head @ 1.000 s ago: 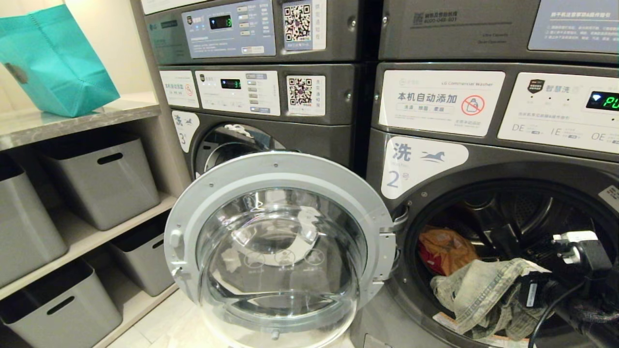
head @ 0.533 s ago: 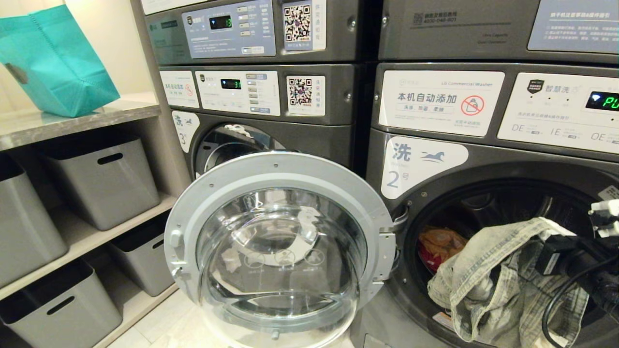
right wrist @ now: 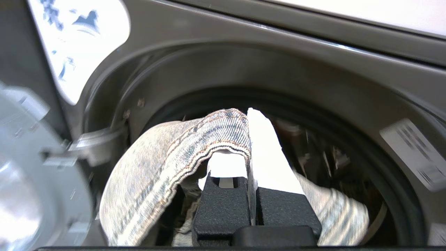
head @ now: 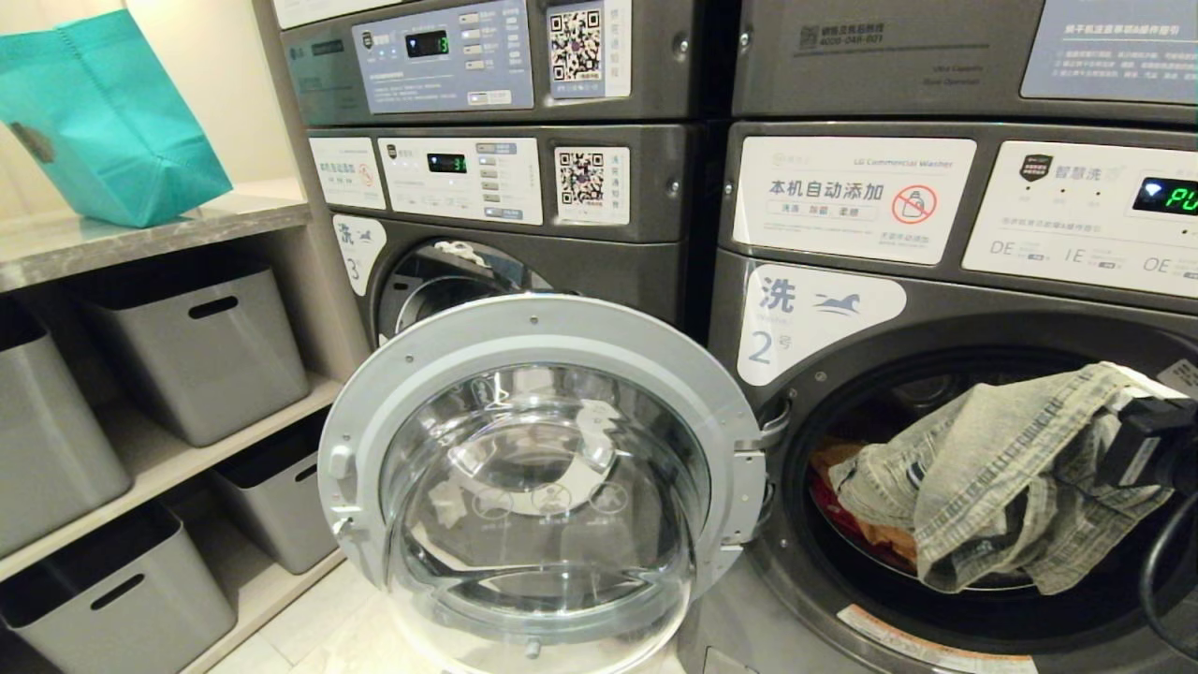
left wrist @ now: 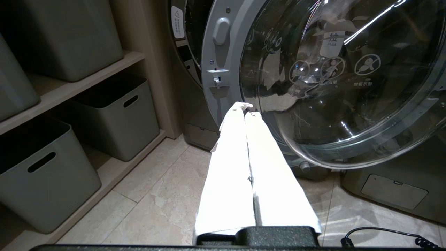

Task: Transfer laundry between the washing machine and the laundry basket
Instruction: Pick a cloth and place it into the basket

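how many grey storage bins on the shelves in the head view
4: two on the upper shelf, two lower. More may sit out of view.

Right arm (head: 1156, 440) cut off by the head view's right edge; only a dark block and cable show, fingertips buried in the jeans (head: 1011, 468). Washer drum (head: 936, 393) mostly blocked by the hanging denim; an orange-red garment (head: 828, 459) shows as a sliver behind it, kind cannot be told. Drum opening runs off the right and bottom edges. In the right wrist view both fingers show, one partly under the denim hem; the door hinge side there is blurred. Neighbouring washer's porthole (head: 449, 281) half hidden behind the open door (head: 543, 328); white scrap inside too small to identify.
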